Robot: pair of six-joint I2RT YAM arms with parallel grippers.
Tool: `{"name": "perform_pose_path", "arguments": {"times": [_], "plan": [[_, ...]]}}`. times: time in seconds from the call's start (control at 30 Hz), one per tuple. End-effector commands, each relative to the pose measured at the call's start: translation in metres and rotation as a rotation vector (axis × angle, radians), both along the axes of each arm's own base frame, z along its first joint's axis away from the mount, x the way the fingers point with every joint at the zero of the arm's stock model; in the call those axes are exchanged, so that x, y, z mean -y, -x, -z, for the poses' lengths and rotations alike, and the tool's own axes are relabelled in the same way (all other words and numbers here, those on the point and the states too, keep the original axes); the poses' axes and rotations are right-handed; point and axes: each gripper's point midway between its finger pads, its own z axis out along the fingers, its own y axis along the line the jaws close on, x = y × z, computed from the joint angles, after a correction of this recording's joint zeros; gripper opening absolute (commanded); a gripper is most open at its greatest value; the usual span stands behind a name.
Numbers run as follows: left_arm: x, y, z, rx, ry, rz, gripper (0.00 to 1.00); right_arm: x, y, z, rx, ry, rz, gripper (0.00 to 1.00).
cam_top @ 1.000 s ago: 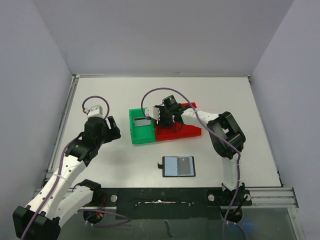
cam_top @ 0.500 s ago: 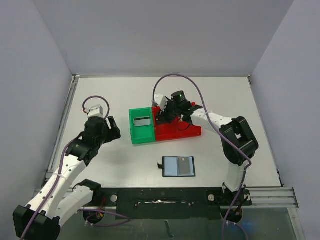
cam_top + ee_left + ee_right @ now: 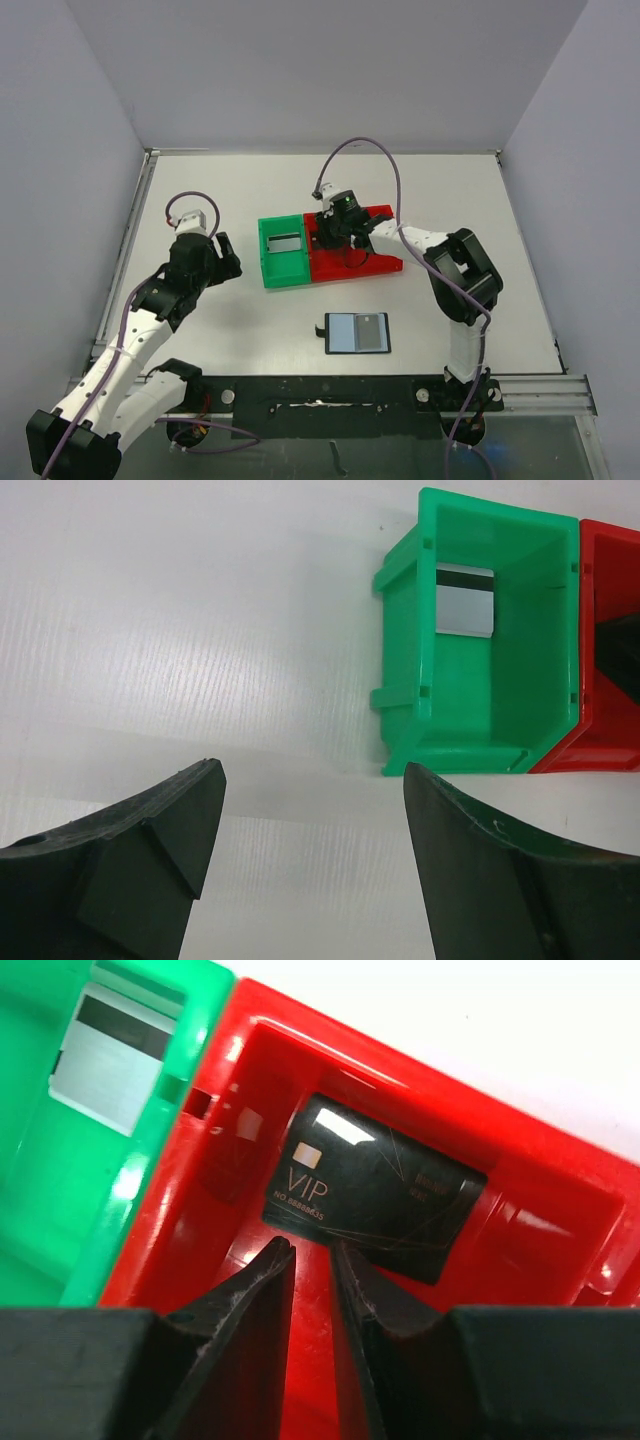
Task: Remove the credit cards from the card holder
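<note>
My right pincer hangs inside the red bin. Its two black fingers are a narrow gap apart and clamp nothing. The black card lies flat on the bin floor just beyond the fingertips, not touching them. It is glossy, with rounded corners, a small chip patch and "VIP" in pale letters.

A grey card with a dark stripe along one edge lies at the far end of the green bin, which sits against the red one. Both bins are hard moulded plastic.

My left pincer hovers wide apart and empty over the white ribbed counter, left of the green bin.

The card holder lies open near the front edge, well apart from both pincers. A pale card sits in its right-hand pocket.
</note>
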Motion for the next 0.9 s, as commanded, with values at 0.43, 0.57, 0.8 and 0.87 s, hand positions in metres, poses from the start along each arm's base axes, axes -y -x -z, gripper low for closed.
{"name": "perform_pose_path", "arguments": {"times": [0.43, 0.57, 0.8, 0.87], "plan": [[0.001, -0.005, -0.005, 0.019, -0.004, 0.006, 0.72, -0.009, 0.001, 0.023, -0.095, -0.024, 0.152, 0.16], [0.001, -0.005, -0.005, 0.019, -0.004, 0.006, 0.72, -0.008, 0.003, 0.018, -0.075, -0.011, 0.165, 0.15], [0.002, -0.005, -0.005, 0.022, -0.001, 0.011, 0.72, -0.011, 0.000, -0.008, -0.030, 0.023, 0.176, 0.15], [0.002, -0.005, -0.005, 0.022, -0.001, 0.011, 0.72, -0.012, 0.001, -0.014, -0.019, 0.045, 0.179, 0.15]]}}
